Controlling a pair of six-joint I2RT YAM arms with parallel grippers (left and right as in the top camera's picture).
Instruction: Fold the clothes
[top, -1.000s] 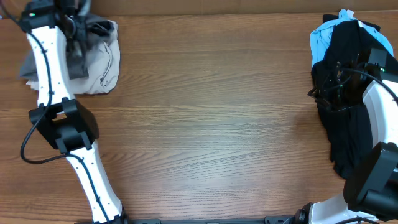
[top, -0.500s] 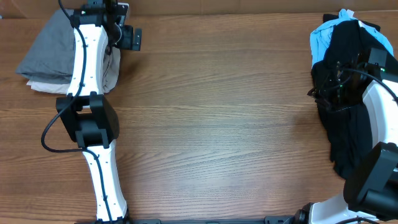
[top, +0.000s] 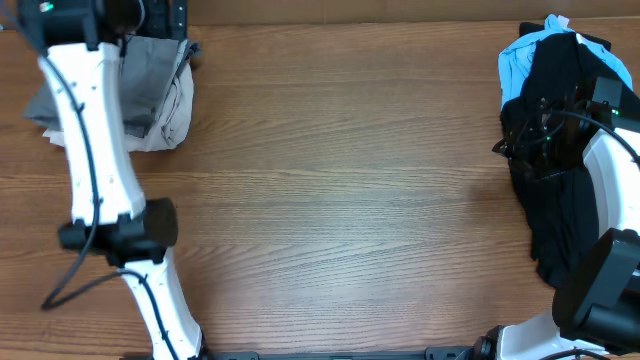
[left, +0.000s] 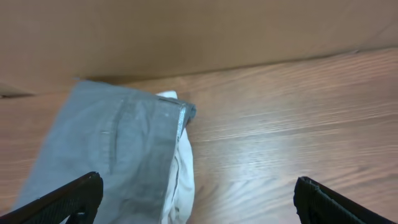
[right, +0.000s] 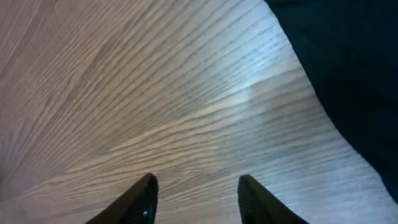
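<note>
Left gripper (left: 199, 205): we see its 2 fingers spread wide at the lower corners of the left wrist view, with nothing between them.
Left arm (top: 90, 130): it reaches to the far left corner of the table (top: 340, 200), and we see it crossing over the grey shorts.
Grey shorts (left: 118, 149): they lie flat at the far left of the table, near the wall (left: 186, 31). We make out a pocket slit on the upper face.
Beige shorts (left: 183, 180): they lie under the grey shorts, touching them. We see only a pale strip along the grey pair's right edge.
Right gripper (right: 198, 202): its 2 fingers stand apart over bare wood and hold nothing.
Right arm (top: 610, 170): it curves along the right edge of the table, above the black garment.
Black garment (right: 348, 74): it lies in a rumpled heap at the right edge. In the right wrist view we see it just beside the fingers, not touching them.
Blue garment (top: 520, 60): it lies at the far right corner, partly under the black garment.
Middle of the table: we see bare wood between the 2 piles, which lie well apart.
</note>
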